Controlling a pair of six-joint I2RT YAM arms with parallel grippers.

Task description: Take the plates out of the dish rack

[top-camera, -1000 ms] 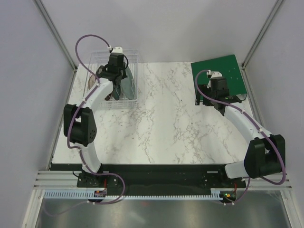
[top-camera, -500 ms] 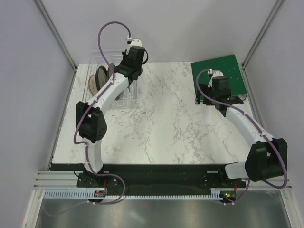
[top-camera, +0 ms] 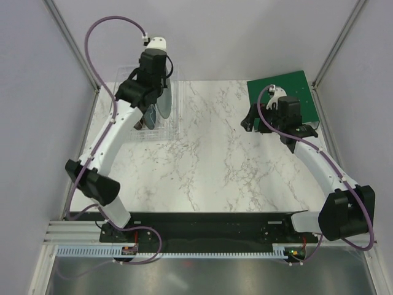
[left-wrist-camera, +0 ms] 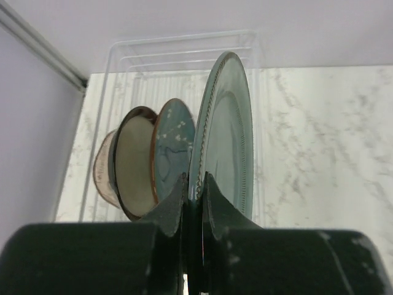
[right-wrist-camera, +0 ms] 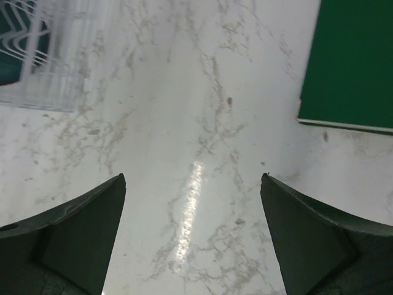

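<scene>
My left gripper (top-camera: 156, 92) is shut on the rim of the grey-green plate (top-camera: 164, 103), holding it upright on edge over the right end of the clear dish rack (top-camera: 140, 126). In the left wrist view the fingertips (left-wrist-camera: 194, 179) pinch the plate (left-wrist-camera: 228, 132). Behind it in the rack (left-wrist-camera: 184, 48) stand a teal-blue speckled plate (left-wrist-camera: 175, 140) and a reddish-brown plate with a dark rim (left-wrist-camera: 134, 165). My right gripper (top-camera: 276, 123) is open and empty above the marble table, its fingers (right-wrist-camera: 80, 227) spread wide.
A flat green board (top-camera: 285, 95) lies at the back right and shows in the right wrist view (right-wrist-camera: 356, 61). A pale dish (left-wrist-camera: 101, 172) stands at the rack's left end. The rack's corner (right-wrist-camera: 49, 61) shows in the right wrist view. Grey walls close the back and sides.
My left arm has risen from low in the rack, with the grey-green plate now held up at the rack's right end. My right gripper has shifted a little left, off the green board's near edge.
</scene>
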